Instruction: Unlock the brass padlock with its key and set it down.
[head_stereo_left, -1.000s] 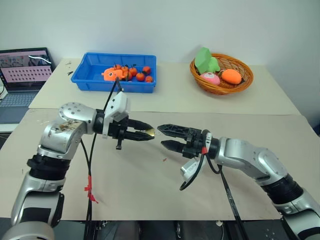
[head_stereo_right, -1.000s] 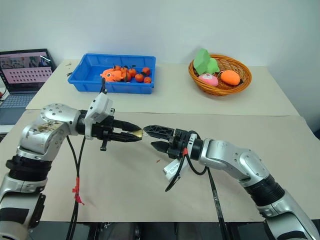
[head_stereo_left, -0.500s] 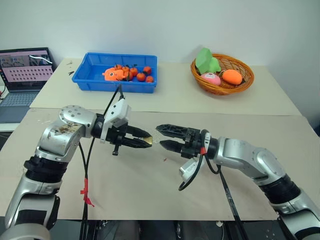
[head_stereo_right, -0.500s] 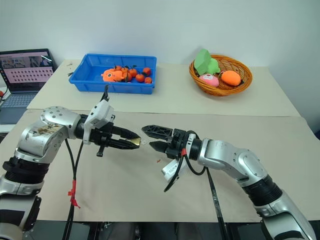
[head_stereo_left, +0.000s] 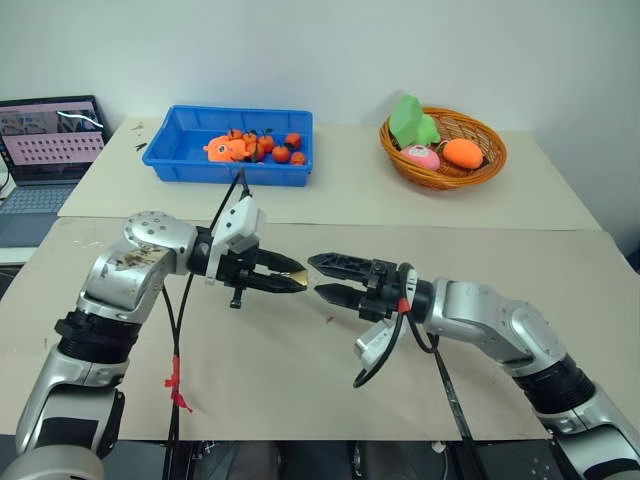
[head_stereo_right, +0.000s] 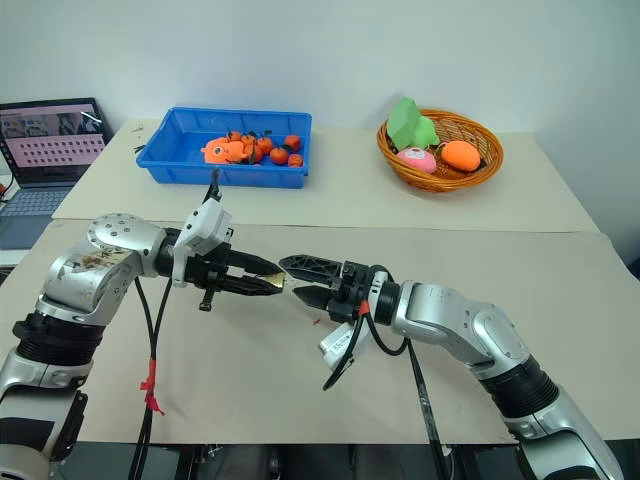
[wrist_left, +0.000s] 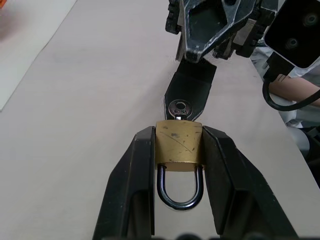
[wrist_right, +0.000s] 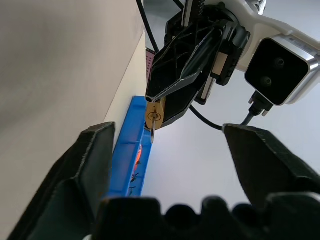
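My left gripper (head_stereo_left: 297, 278) is shut on the brass padlock (wrist_left: 179, 145), squeezing the golden body between its fingers (wrist_left: 135, 170) with the silver shackle pointing back toward the wrist. The small silvery key (wrist_left: 179, 107) sticks out of the padlock's far end. Both hang a little above the paper-covered table (head_stereo_left: 300, 370). My right gripper (head_stereo_left: 316, 277) faces them from the right, open, with one fingertip above and one below the key's level. The key (wrist_right: 152, 131) hangs free between those fingers, untouched.
A blue bin (head_stereo_left: 180, 165) with orange toys stands at the back left. A wicker basket (head_stereo_left: 445, 172) of toy food stands at the back right. A laptop (head_stereo_left: 45, 140) sits at the far left. A tiny red speck (head_stereo_left: 329, 320) lies under the grippers.
My right gripper's fingers are still about as wide open as before. My right hand has moved a little left, toward the padlock and key; my left has stayed about where it was.
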